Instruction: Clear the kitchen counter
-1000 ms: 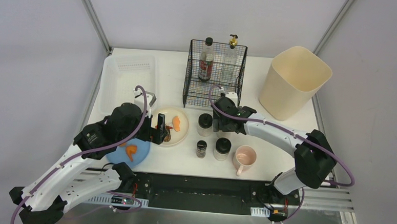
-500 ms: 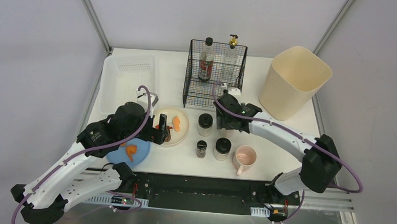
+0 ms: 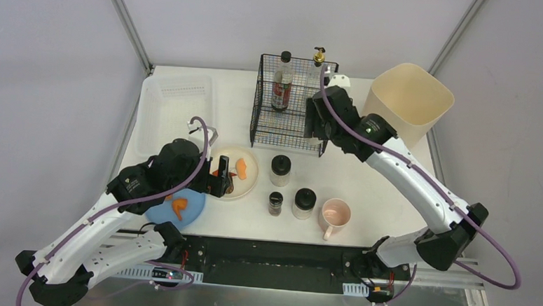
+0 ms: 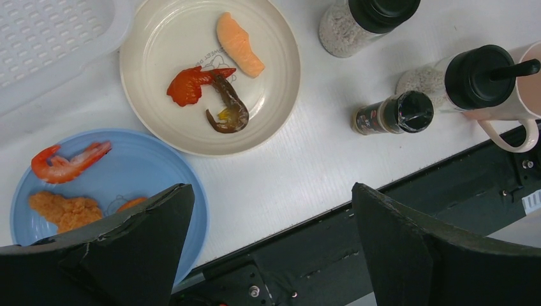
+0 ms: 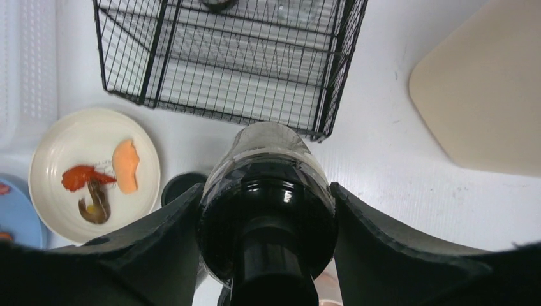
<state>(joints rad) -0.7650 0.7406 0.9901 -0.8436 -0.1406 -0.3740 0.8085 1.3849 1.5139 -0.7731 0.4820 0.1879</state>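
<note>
Item: my right hand (image 5: 268, 213), clamped on a clear container with a black lid.
My left hand (image 4: 271, 197) gapes wide above the table (image 4: 306, 169).

counter (image 5: 376, 153) bare btwn basket (image 3: 284, 125) & bin (image 3: 415, 97) (narrow), jars (image 3: 280, 169) mid-table

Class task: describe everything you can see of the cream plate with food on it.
The cream plate is round, shallow and glossy like ceramic, with a raised rim and faint print at its centre. It lies flat on the counter, beside the tray and the blue plate. On it rest an orange salmon-like slice, a red piece and a dark curled shrimp. The open left gripper hangs above, apart from it.
</note>
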